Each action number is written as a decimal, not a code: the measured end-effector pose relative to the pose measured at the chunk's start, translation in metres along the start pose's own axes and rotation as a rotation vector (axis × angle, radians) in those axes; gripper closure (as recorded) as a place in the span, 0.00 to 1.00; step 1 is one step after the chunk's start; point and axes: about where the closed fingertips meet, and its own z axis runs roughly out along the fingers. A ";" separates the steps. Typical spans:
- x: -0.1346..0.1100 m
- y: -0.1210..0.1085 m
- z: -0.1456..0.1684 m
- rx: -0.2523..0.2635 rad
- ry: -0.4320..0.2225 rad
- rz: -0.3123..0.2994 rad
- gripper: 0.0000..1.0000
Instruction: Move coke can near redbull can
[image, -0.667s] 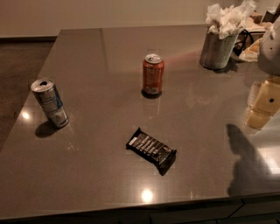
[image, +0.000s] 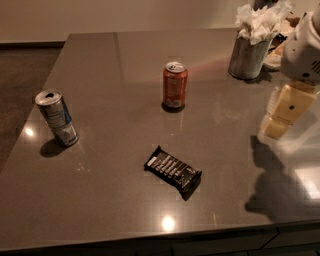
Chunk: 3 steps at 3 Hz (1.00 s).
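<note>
My tool (image: 286, 111) hangs at the 3 o'clock edge of the counter (image: 110, 200), above the surface and holding nothing; I cannot tell whether it is spread or pressed together. Since the last look it has crept a little toward 9 o'clock, further in over the counter, and nothing else has shifted. I read that as the start of the reach, with the grasp not yet begun. The tin (image: 247, 57) of white paper stands near the tool at about its 11 o'clock. The coke can (image: 175, 86) stands upright toward 9 o'clock of the tool, well apart from it, with bare counter between. A dark snack bar (image: 173, 170) lies at the coke can's 6 o'clock. The redbull can (image: 56, 118) stands at the coke can's 8 o'clock, well apart, so the whole carry is still ahead.
</note>
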 end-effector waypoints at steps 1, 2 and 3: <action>-0.031 -0.026 0.024 0.002 -0.070 0.057 0.00; -0.065 -0.051 0.055 -0.012 -0.158 0.107 0.00; -0.097 -0.069 0.087 -0.032 -0.240 0.151 0.00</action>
